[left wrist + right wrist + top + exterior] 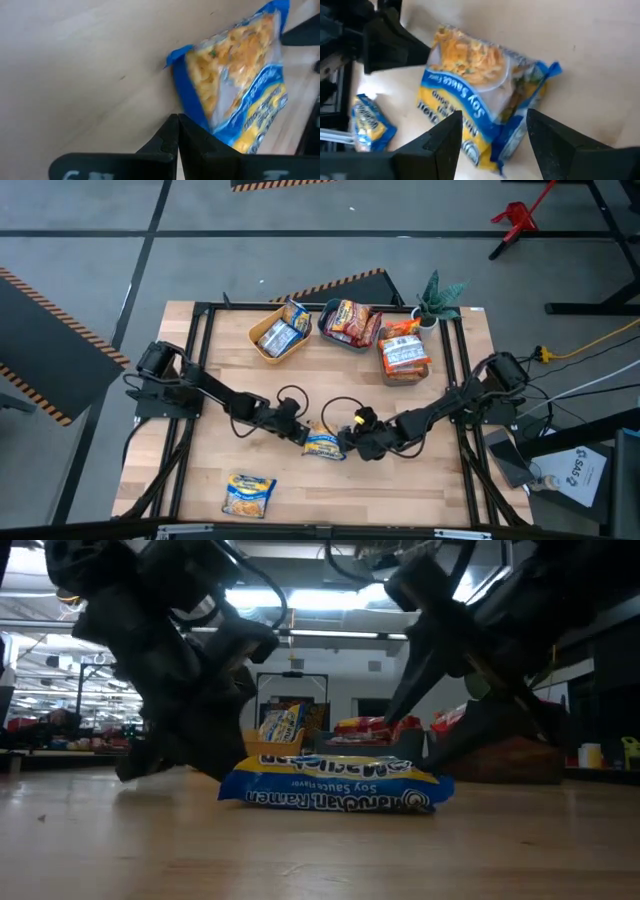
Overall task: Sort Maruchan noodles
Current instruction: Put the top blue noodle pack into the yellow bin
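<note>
I'm keeping my right gripper (492, 145) spread open around one edge of the blue-and-yellow ramen packet (325, 444), which is lying flat mid-table. My left gripper (178, 135) is sitting fully closed, empty, touching the packet's opposite edge. Another packet (248, 494) is lying near the front edge.

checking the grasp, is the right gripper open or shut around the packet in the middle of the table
Open. In the right wrist view the right gripper has its fingers spread, straddling one end of the yellow-and-blue noodle packet lying flat on the table.
</note>
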